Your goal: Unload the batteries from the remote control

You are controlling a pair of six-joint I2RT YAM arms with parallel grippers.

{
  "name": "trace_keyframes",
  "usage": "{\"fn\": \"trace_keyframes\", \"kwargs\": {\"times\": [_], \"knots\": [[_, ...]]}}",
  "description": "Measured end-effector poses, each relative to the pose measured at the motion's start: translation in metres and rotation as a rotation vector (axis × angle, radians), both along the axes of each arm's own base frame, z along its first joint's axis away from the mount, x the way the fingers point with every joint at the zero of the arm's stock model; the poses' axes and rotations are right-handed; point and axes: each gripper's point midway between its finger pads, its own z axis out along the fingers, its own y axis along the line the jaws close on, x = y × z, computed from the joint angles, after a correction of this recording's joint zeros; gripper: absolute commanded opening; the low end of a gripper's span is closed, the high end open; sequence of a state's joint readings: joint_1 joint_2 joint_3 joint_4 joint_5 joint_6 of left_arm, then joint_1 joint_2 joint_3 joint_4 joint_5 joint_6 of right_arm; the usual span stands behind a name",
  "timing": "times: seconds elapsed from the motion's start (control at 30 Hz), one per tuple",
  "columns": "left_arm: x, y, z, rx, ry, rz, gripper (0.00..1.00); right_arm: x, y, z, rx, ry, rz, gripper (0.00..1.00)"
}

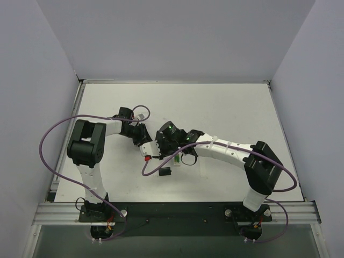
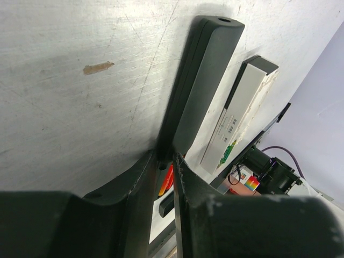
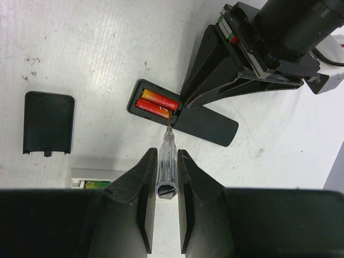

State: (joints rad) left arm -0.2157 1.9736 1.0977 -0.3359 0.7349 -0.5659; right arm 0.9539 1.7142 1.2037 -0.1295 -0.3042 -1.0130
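Table carries everything but the screwdriver. The left claw is shut and pressed against the black remote, which juts out ahead of it. The right claw is clamped on a clear screwdriver. The tip, just ahead, meets the two red batteries in the remote's open compartment.
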Motion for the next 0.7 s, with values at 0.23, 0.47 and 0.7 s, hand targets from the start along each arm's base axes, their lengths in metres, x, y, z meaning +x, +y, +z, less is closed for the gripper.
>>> {"fn": "trace_keyframes", "kwargs": {"times": [0.23, 0.47, 0.7], "knots": [[-0.0001, -0.0001, -0.0003, 0.002, 0.008, -0.002, 0.27, -0.0005, -0.0040, -0.0012, 0.047, 0.003, -0.023, 0.00], [-0.0003, 0.0000, -0.0005, 0.003, 0.011, -0.002, 0.27, -0.0008, -0.0054, -0.0019, 0.079, 0.004, -0.039, 0.00], [-0.0003, 0.0002, -0.0004, 0.006, 0.013, -0.002, 0.26, -0.0014, -0.0058, -0.0025, 0.102, 0.007, -0.051, 0.00]]}}
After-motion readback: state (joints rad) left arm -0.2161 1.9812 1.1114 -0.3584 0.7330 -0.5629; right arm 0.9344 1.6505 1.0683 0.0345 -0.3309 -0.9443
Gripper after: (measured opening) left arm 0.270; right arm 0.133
